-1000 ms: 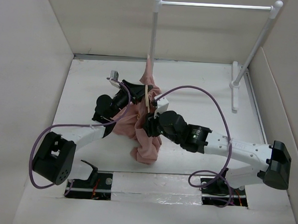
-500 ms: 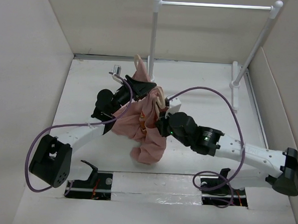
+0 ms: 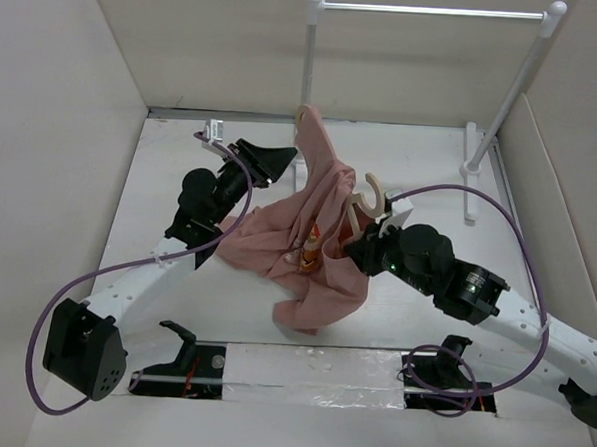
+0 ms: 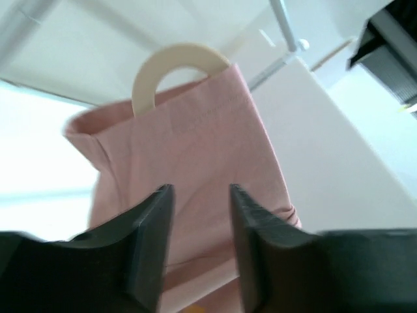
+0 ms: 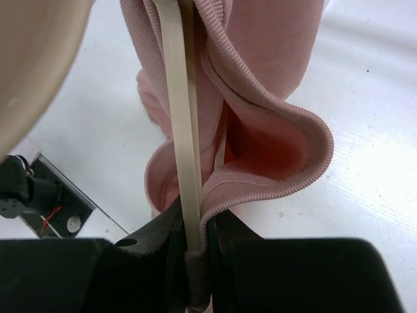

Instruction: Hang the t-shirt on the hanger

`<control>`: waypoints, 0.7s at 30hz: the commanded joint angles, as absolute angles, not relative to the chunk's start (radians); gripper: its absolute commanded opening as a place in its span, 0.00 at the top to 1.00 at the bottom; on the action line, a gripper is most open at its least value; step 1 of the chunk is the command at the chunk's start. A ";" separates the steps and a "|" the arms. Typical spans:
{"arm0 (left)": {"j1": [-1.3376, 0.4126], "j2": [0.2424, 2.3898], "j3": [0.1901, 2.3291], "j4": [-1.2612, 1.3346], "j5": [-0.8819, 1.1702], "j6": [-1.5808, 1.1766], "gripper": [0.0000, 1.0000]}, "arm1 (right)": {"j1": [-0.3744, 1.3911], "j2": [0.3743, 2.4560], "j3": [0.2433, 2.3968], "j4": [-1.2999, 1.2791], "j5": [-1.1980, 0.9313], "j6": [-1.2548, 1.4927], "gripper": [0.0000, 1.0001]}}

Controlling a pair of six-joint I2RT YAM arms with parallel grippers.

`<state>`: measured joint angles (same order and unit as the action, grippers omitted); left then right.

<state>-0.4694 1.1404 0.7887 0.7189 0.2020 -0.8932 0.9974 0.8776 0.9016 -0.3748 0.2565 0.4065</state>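
Note:
The salmon-pink t-shirt [image 3: 312,244] hangs bunched over the tan hanger [image 3: 365,197], whose hook sticks up out of the cloth. My right gripper [image 3: 362,249] is shut on the hanger's thin bar [image 5: 186,150] together with the shirt's ribbed neck edge [image 5: 273,186]. My left gripper [image 3: 272,162] is open just left of the shirt's raised tip [image 3: 309,124]. In the left wrist view its fingers [image 4: 151,241] stand apart with pink cloth [image 4: 202,143] beyond them. A rounded hanger end [image 4: 176,59] pokes out at the top of the cloth.
The white rail stand [image 3: 430,10] with two posts stands at the back, its right foot [image 3: 471,182] on the table. Box walls close in the left, right and back. Purple cables [image 3: 460,207] loop from both arms.
My right gripper has moved right and turned the hanger so its hook shows. The shirt has spread out and its tip has risen. My left gripper has drawn back left.

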 commanded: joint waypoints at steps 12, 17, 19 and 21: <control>-0.439 1.210 0.802 0.900 0.296 -0.331 0.33 | 0.805 0.792 0.917 -0.367 -0.173 0.339 1.00; -0.439 1.209 0.785 0.980 0.311 -0.345 0.37 | 0.764 0.784 0.914 -0.390 -0.222 0.330 1.00; -0.439 1.209 0.788 0.989 0.324 -0.344 0.37 | 0.764 0.784 0.910 -0.385 -0.235 0.330 1.00; -0.439 1.226 0.807 0.989 0.330 -0.339 0.37 | 0.764 0.782 0.908 -0.376 -0.244 0.331 1.00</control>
